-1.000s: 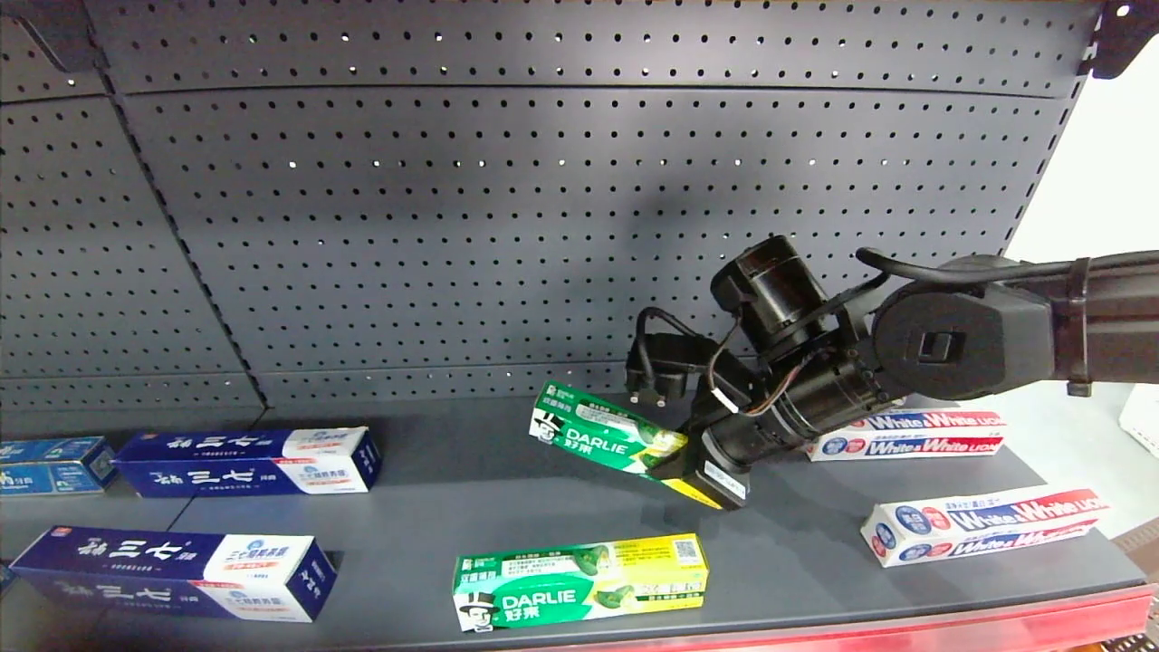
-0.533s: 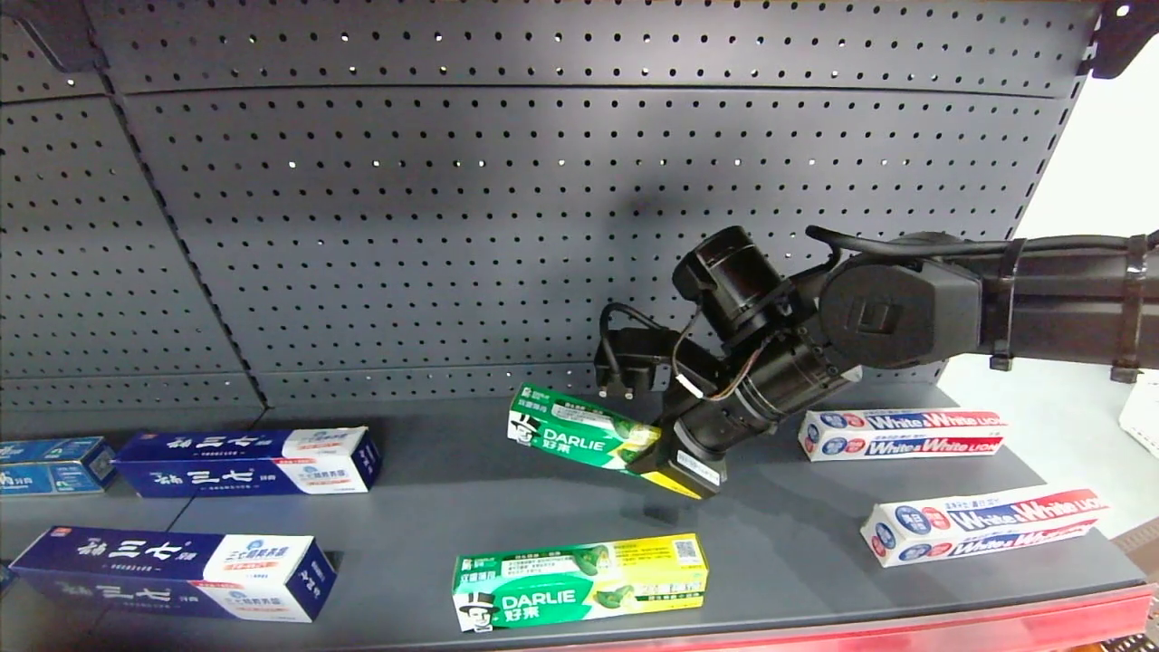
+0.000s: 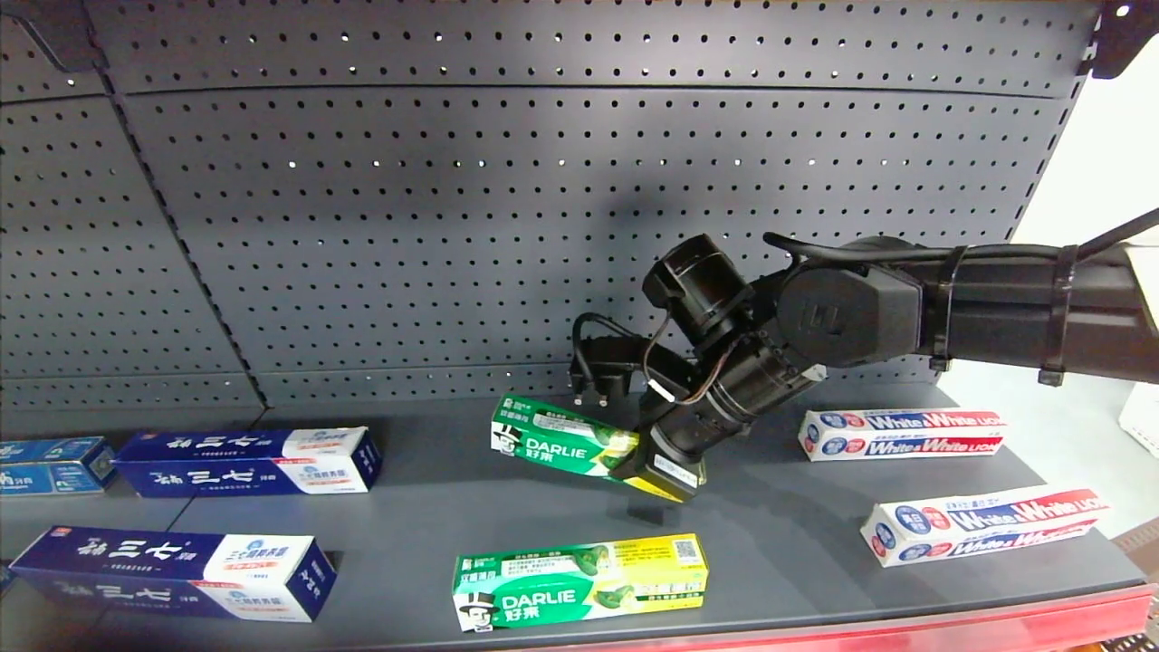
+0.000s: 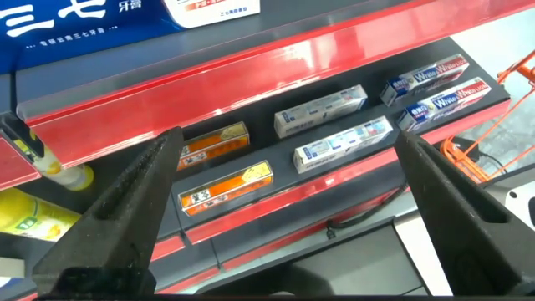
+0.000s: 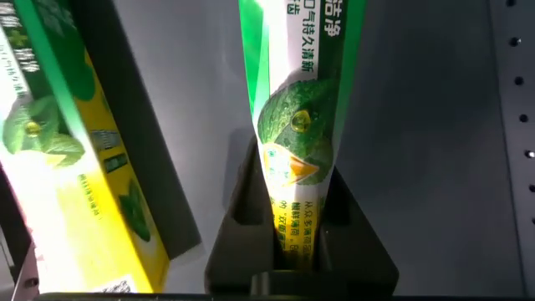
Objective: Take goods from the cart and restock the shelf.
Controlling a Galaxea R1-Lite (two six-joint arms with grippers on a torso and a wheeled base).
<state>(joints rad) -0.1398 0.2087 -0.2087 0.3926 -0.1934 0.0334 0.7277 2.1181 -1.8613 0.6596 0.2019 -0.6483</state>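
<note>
My right gripper is shut on one end of a green toothpaste box, holding it tilted just above the grey shelf board, near the pegboard back. In the right wrist view the same green toothpaste box sticks out from between the black fingers. A second green and yellow toothpaste box lies flat near the shelf's front edge, also seen as the box beside the held one. My left gripper is open, hanging in front of lower red-edged shelves.
Two dark blue boxes lie on the shelf's left part, two white boxes on its right. The pegboard wall closes the back. A red strip marks the front edge. Lower shelves carry orange boxes and white boxes.
My right arm has carried the held green box leftward along the back of the shelf and a little lower. The other boxes have stayed put.
</note>
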